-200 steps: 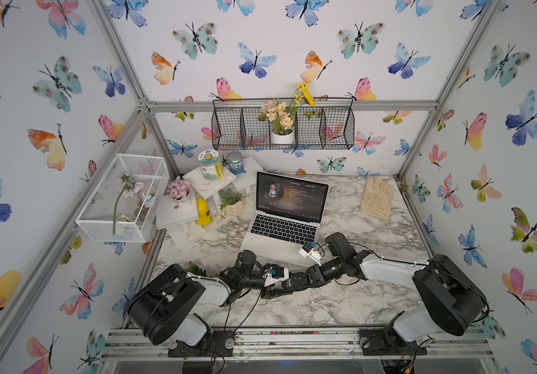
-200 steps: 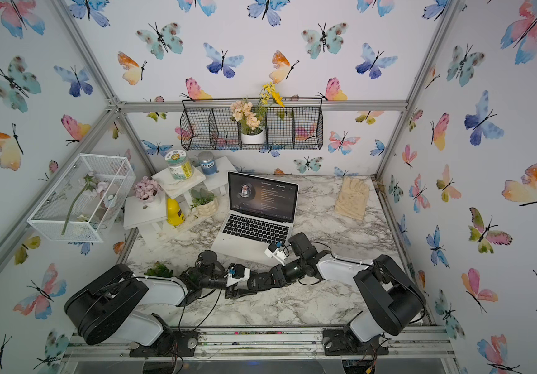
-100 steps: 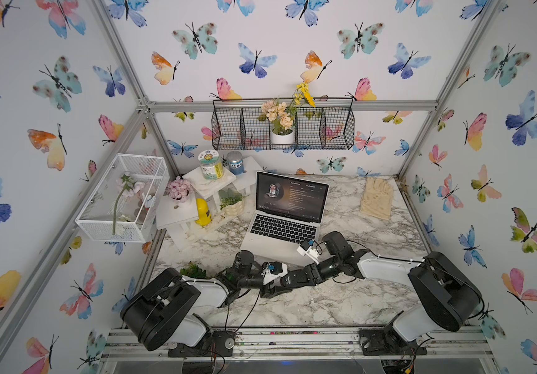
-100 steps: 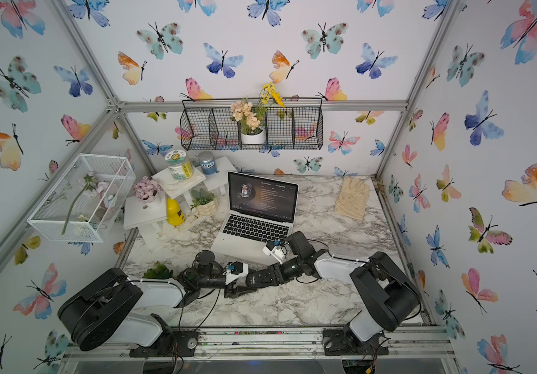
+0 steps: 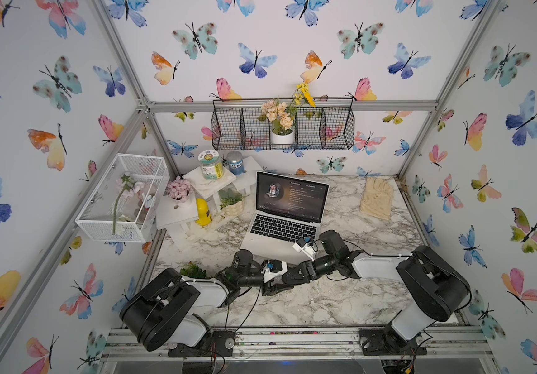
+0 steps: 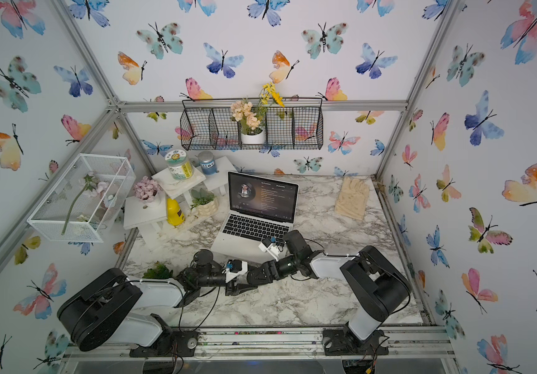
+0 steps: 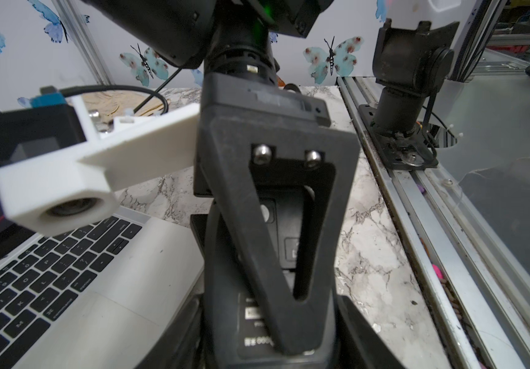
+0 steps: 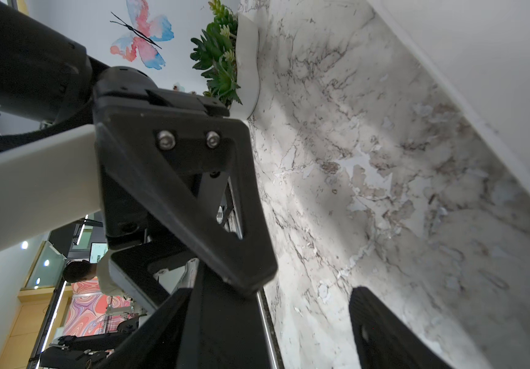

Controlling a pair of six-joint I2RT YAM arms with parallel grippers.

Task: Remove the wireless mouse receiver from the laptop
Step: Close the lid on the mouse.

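Observation:
The silver laptop stands open mid-table, its dark screen lit. The wireless mouse receiver is hidden in every view. Both arms lie low at the laptop's front right corner with their grippers crossed. My left gripper has its fingers on either side of a flat black thing with white label print, seemingly the mouse's underside. My right gripper is open, and one finger hangs in front of that thing. The laptop's keys show beside it.
A succulent pot sits by the left arm. White stands with jars, a yellow bottle and plants fill the back left. Pale gloves lie at the back right. The metal front rail edges the table.
The right gripper's jaws have spread wider. Both arms have shifted slightly, and the crossed grippers sit a little nearer the laptop's front edge.

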